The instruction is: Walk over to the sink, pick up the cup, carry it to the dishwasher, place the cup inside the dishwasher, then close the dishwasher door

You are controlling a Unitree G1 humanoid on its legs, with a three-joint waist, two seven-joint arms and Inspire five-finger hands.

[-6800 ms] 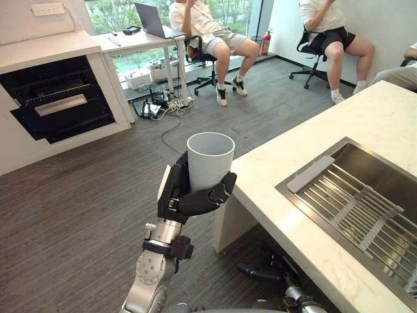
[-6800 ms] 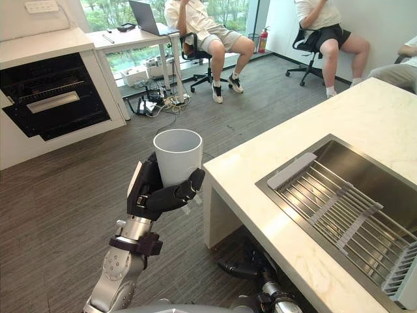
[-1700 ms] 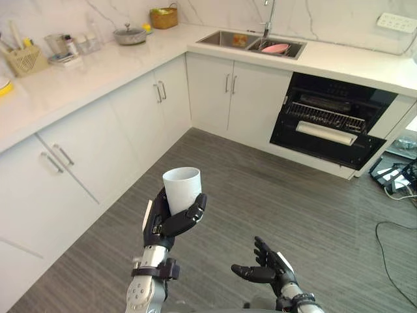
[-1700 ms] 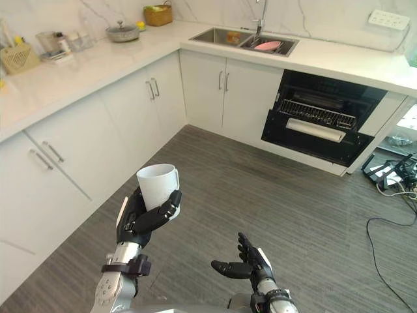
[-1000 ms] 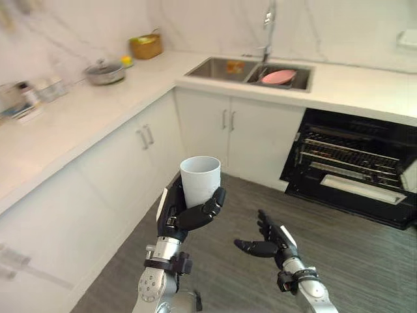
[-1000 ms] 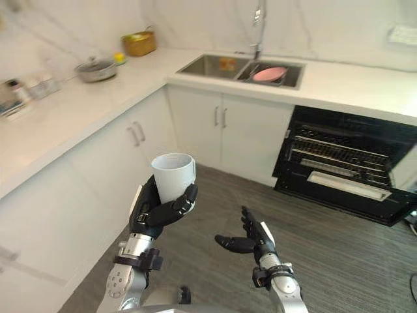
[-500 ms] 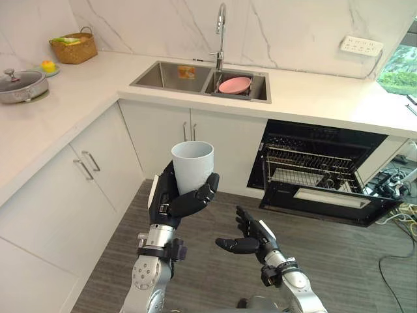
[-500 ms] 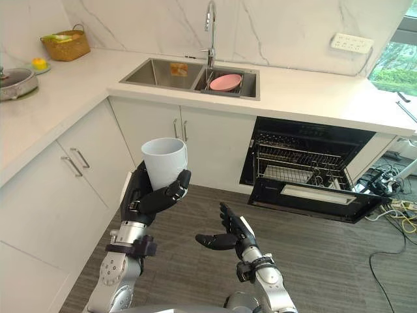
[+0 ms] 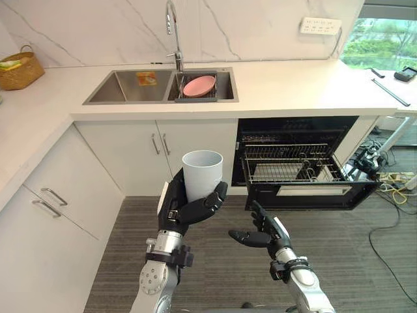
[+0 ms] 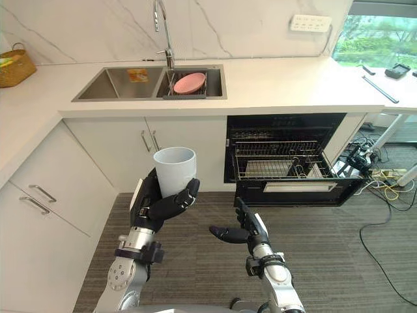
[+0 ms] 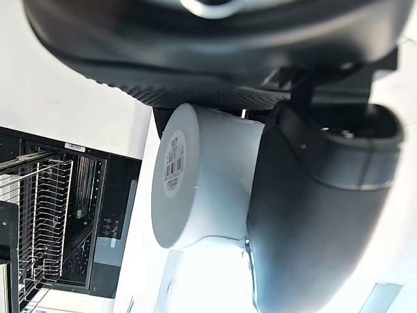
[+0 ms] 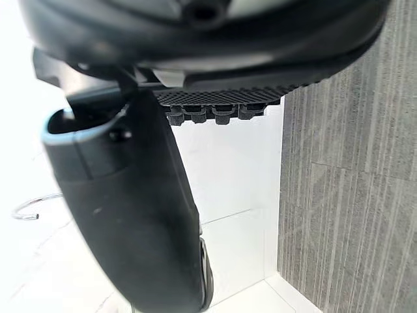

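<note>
Cup (image 9: 202, 171) upright, gripped in left hand (image 9: 186, 204)

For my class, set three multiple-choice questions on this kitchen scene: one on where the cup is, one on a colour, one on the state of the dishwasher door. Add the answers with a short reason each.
1. Where is the cup?
A. on the counter
B. in the left hand
C. on the floor

2. What colour is the plate in the sink?
A. pink
B. green
C. blue

3. How is the dishwasher door?
A. shut
B. open
C. taken off

Answers:
1 B: the left hand's fingers curl round the upright cup, and the right hand is open and empty.
2 A: the plate is plainly pink.
3 B: the door hangs down and the rack shows above it.
</note>
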